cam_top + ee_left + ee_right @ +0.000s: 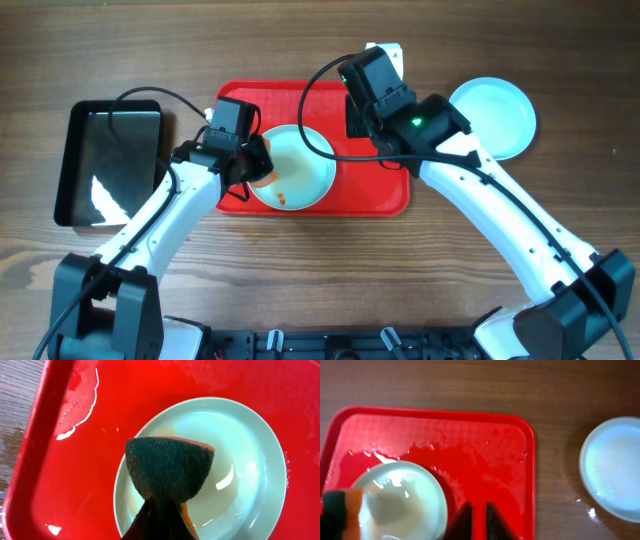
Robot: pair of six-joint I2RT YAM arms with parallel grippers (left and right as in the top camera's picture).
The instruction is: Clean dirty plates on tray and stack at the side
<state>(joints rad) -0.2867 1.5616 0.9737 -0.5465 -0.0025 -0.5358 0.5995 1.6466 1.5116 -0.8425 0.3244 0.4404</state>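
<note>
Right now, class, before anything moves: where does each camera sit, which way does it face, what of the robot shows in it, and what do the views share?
Overhead: fixed above, facing straight down on the red tray and black tray; left arm and right arm show.
Left wrist: facing down at the plate on the tray; the left gripper shows, shut on a sponge.
Right wrist: above the tray's right end, facing down; the right gripper shows, narrowly open and empty, with a side plate beside the tray.
Shared: all three show the plate on the tray.
</note>
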